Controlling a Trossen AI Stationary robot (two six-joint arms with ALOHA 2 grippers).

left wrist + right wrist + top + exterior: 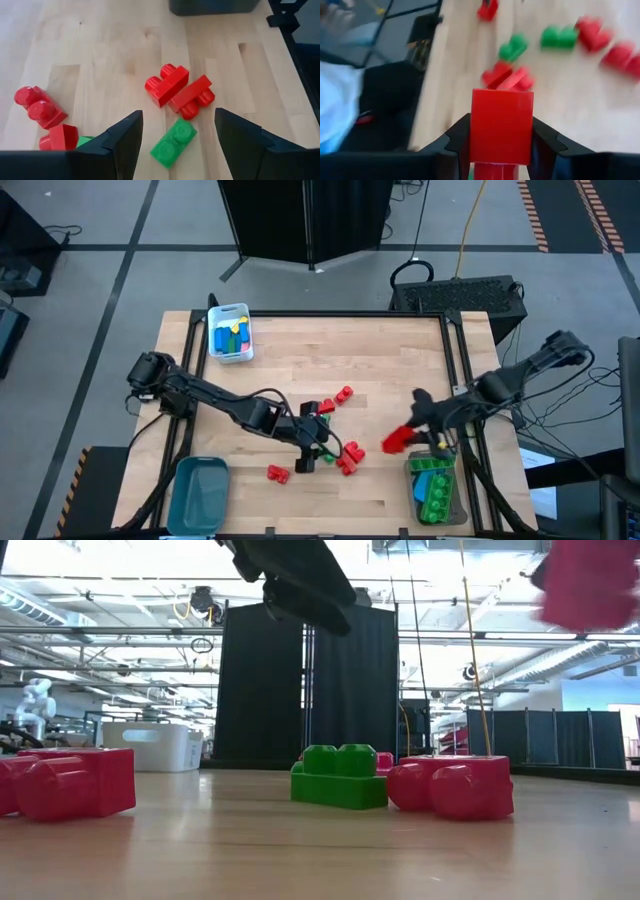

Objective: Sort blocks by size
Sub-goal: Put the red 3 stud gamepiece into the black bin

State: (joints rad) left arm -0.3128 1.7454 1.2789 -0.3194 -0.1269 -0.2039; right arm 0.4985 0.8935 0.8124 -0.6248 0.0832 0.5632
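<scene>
**Red brick lifted toward bin while second arm lines up on green**

High view: right gripper [400, 440] clamped on a large red block [396, 441], carried just beside the clear bin [452, 496] at the table's near right corner, where green and blue chunky bricks already lie — likely the home for big pieces. Left gripper [312, 442] hanging mid-table over a scatter of small red blocks [347, 460], more of them lying to either side. White bin [246, 350] far off at the back, teal bin [183, 502] empty near the left arm's base; broad bare wood between.

Low view: green block [339, 776] on the table, red bricks [452, 786] close alongside, dark arm well above.

Left wrist view: fingers [125, 142] spread wide, green block [173, 142] lying directly between and ahead; two red blocks [179, 90] touching just beyond, leaving little slack on that side.

Right wrist view: red block [501, 126] pinched squarely between both fingers, loose bricks further ahead.
</scene>
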